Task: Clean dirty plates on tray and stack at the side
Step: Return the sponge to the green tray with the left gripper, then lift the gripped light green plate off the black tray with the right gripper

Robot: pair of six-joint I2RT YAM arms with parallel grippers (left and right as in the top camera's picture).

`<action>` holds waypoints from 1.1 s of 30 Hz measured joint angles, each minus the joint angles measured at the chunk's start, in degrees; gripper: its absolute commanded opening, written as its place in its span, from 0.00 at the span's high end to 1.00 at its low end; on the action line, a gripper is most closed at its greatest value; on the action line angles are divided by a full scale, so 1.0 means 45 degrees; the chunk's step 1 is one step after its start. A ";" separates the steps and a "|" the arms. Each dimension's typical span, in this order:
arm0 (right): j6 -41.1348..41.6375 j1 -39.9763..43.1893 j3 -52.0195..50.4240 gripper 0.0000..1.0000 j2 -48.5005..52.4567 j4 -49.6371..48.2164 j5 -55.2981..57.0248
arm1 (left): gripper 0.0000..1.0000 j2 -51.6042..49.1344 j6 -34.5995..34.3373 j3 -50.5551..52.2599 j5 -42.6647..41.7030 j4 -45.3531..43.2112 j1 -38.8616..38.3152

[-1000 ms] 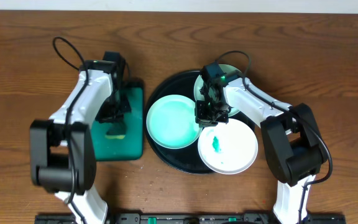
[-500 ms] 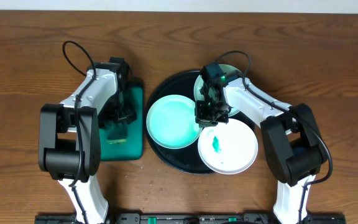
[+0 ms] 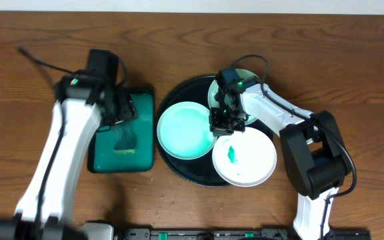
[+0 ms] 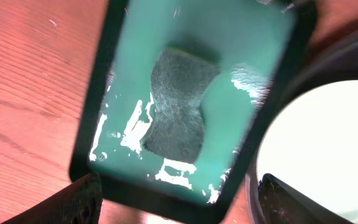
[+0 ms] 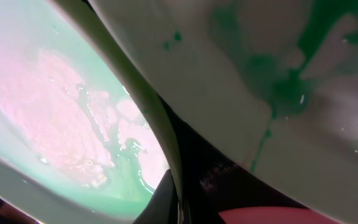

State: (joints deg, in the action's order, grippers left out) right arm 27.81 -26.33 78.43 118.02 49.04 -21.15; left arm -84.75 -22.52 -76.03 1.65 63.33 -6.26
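Note:
The black round tray (image 3: 191, 175) holds three plates. A mint-filmed plate (image 3: 184, 130) lies at its left, and a white plate (image 3: 245, 159) with a teal smear lies at the front right. The third plate (image 3: 244, 83) at the back is partly hidden by my right arm. My right gripper (image 3: 226, 121) is shut on the mint plate's (image 5: 55, 112) right rim, beside the smeared plate (image 5: 278, 81). My left gripper (image 3: 125, 112) hangs open above the green tray (image 4: 260, 93), its jaws wide apart and holding nothing. The grey-green sponge (image 4: 176, 102) lies loose below it.
The green rectangular tray (image 3: 102, 157) with a black rim sits left of the round tray, wet with white foam streaks. The sponge (image 3: 124, 140) rests in its middle. Brown wooden table (image 3: 352, 60) surrounds everything.
My left gripper opened and let the sponge drop onto the green tray, then lifted almost straight up. The right gripper and the plates have not moved.

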 measured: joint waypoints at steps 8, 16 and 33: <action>0.0000 0.0131 -0.0204 0.98 -0.0015 -0.0617 -0.0641 | 0.19 0.3011 0.0000 0.0000 -0.0010 0.0656 0.0000; 0.0015 0.0437 -0.0291 0.99 -0.0952 -0.0850 -0.0937 | 0.19 0.3230 0.0000 0.0000 -0.0068 0.0947 0.0000; -0.0432 0.2691 -0.0291 0.99 -0.3487 0.3672 -0.2681 | 0.19 0.3186 0.0000 0.0000 -0.0345 0.0991 0.0000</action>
State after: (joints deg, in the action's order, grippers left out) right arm 25.87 -14.22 77.12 102.32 65.56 -33.21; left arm -70.41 -22.52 -76.03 0.10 67.79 -6.26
